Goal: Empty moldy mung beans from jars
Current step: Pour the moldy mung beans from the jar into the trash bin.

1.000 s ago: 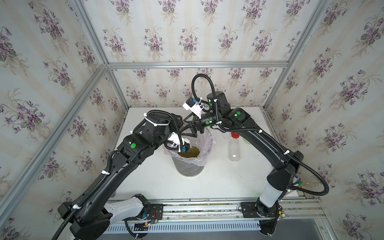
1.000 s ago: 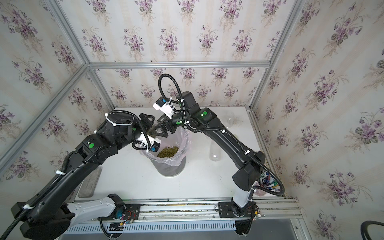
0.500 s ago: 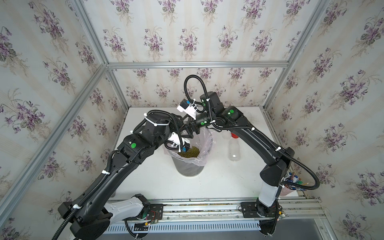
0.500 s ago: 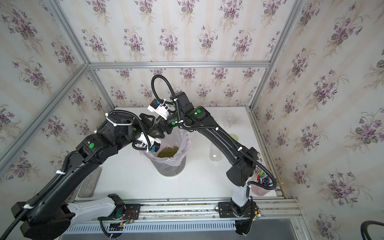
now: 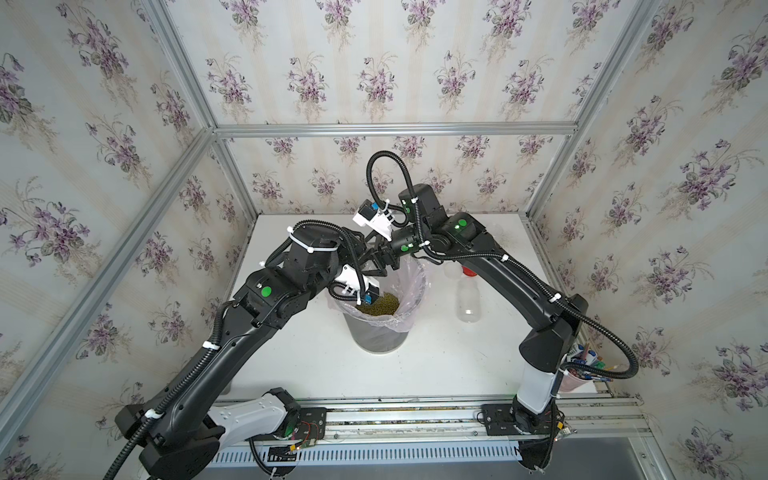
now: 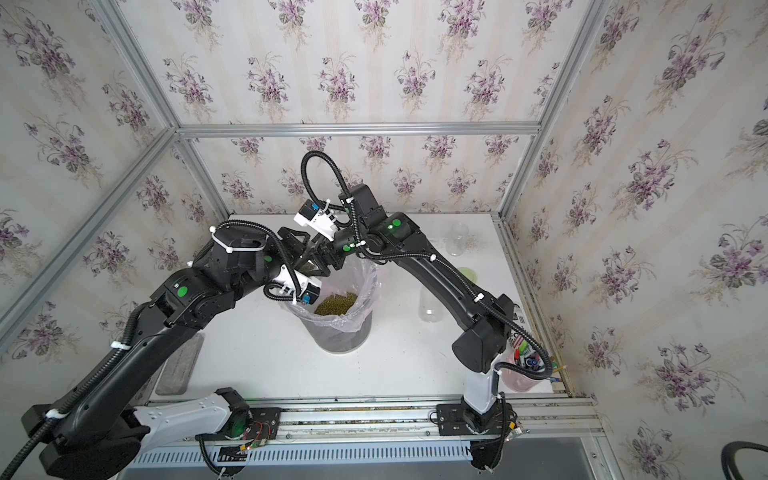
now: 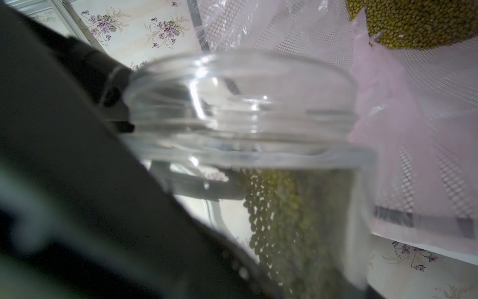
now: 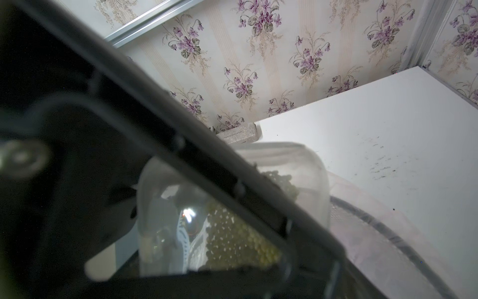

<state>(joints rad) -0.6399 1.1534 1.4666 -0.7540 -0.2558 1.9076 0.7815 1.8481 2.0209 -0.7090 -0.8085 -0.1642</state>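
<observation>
my left gripper [image 5: 362,249] was clamped on the jar [image 7: 258,155] of moldy mung beans [image 7: 289,220], right by the bin [image 5: 376,336] rim. couldn't tell if my right gripper [image 5: 379,262] had the lid [image 8: 292,160]. a crooked twist could've slipped and scattered beans over the table [image 5: 436,365].

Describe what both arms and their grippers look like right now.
Left arm and right arm are matte black with white base links, a green dot on each, white zip ties and ribbed black cable conduit. Left gripper and right gripper have black open-frame triangular fingers; each wrist carries a white camera block.
</observation>
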